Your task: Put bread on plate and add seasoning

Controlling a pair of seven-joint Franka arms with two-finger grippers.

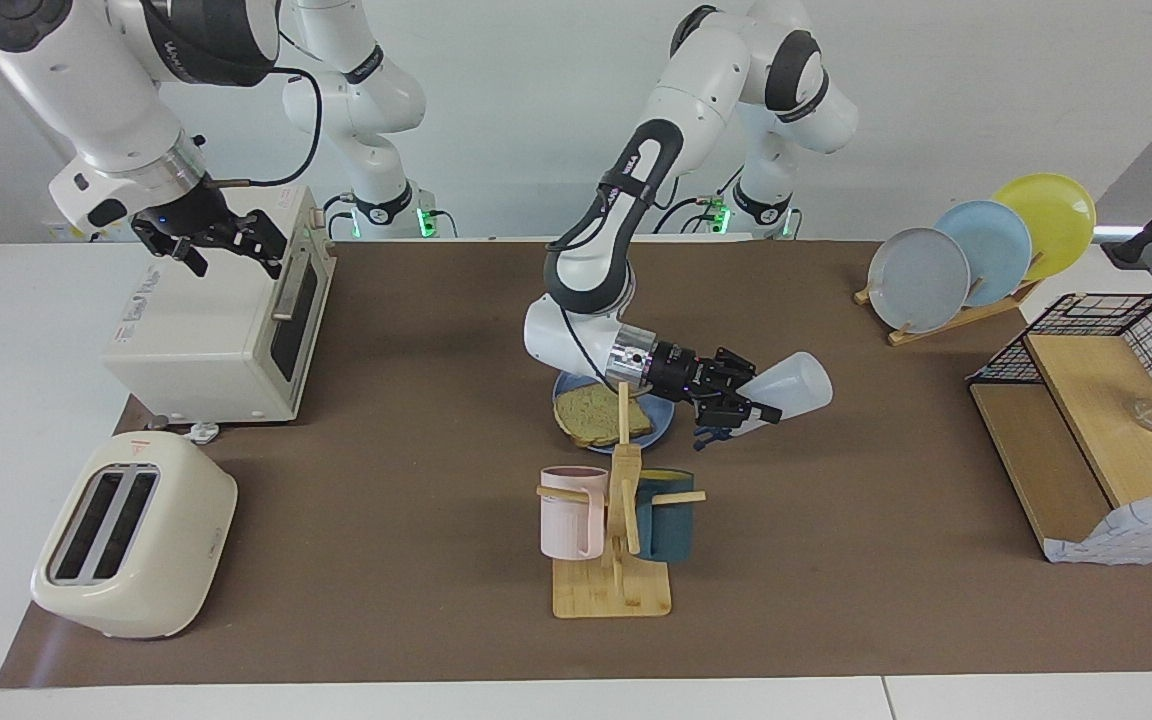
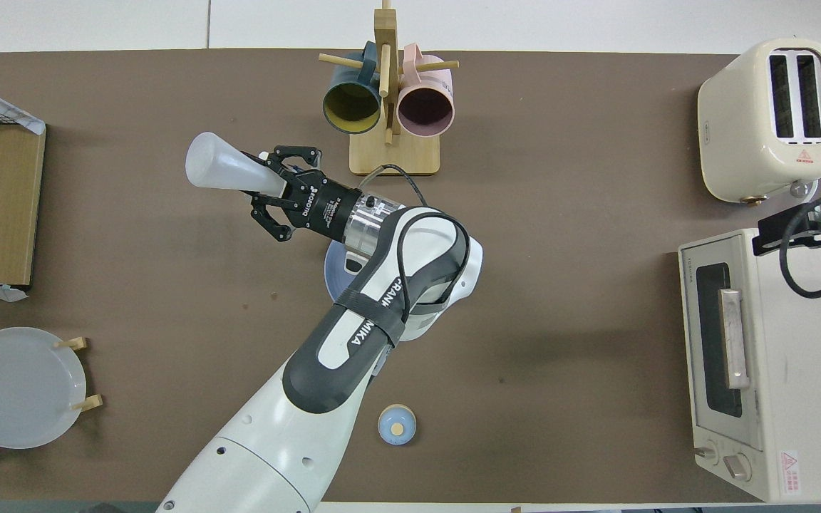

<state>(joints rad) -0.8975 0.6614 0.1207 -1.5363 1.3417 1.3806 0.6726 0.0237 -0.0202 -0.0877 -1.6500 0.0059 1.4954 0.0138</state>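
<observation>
Toasted bread (image 1: 601, 414) lies flat on the round blue plate (image 1: 663, 417) mid-table; the whitish seasoning bottle (image 1: 786, 387) hangs tipped sideways above the mat beside it.

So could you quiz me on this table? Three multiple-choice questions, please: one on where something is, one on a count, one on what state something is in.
1. Where is the bread?
A. in the toaster
B. on the blue plate
C. in the wire basket

2. How many mugs hang on the wooden mug stand?
A. one
B. two
C. four

3. How is the seasoning bottle right now?
A. standing upright on the table
B. lying on the plate
C. gripped in the left gripper, tipped sideways in the air

Answers:
1 B, the slice lies flat on the plate.
2 B, one pink, one dark teal.
3 C, the gripper is shut on it beside the plate.
</observation>
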